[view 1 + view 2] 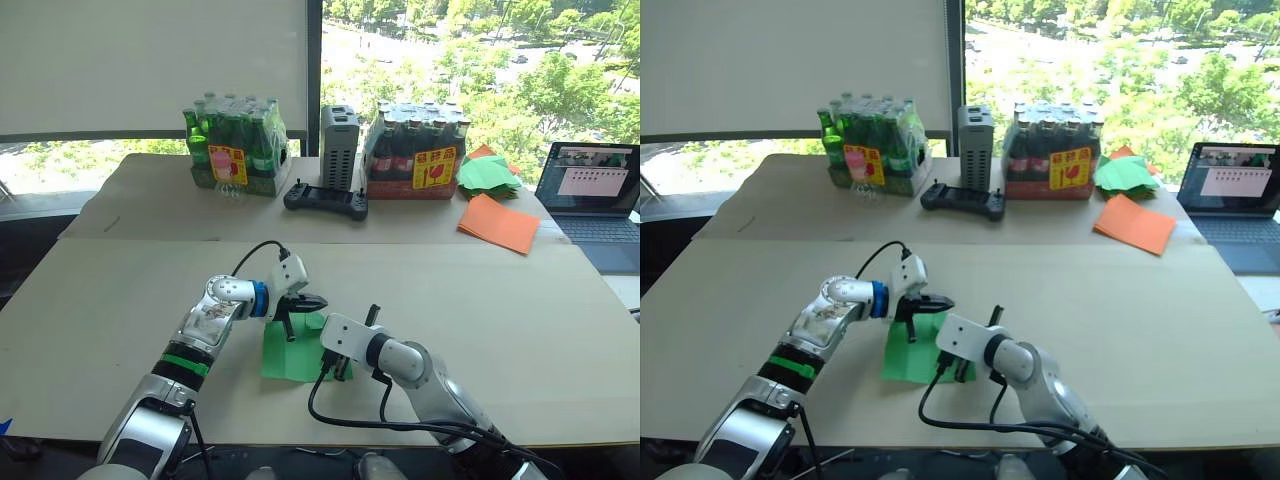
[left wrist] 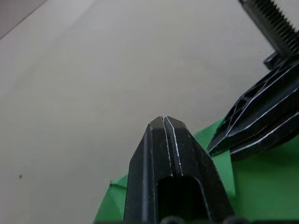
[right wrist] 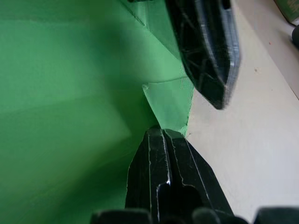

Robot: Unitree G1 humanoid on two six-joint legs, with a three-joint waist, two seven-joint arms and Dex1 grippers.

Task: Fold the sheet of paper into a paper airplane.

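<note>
Working surface: a tan table [image 1: 120, 300] with a second table [image 1: 150, 190] butted against its far edge, by the window.
Green paper: the paper airplane [image 1: 292, 352] is at this moment a partly folded bright green sheet lying flat on the near table, straight in front of me, between my two grippers. One small corner flap [image 3: 168, 105] is turned over at its edge, the crease showing plainly in my right wrist view.
Left gripper: my left gripper [image 1: 290, 322] comes in from my left and points mostly sideways, to the right, over the far edge of the sheet. Its two black fingers [image 2: 170, 154] are pressed together with only a hairline seam between them, and the tip sits at the paper's border; nothing is caught between them.
Right gripper: my right gripper [image 1: 337, 368] reaches across from my right to the sheet's right side. Its fingers [image 3: 166, 158] are also squeezed tight together, tip just beside the folded flap, pinching nothing I can see.
Spacing: both grippers are near each other over the same sheet, each one visible in the other's wrist view.
Far table: a pack of green bottles [image 1: 235, 150], a grey box [image 1: 339, 148], a black controller [image 1: 326, 199], a pack of dark bottles [image 1: 415, 150], a heap of green folded papers [image 1: 487, 173], an orange sheet [image 1: 498, 222].
Far right: an open laptop [image 1: 590, 190].
</note>
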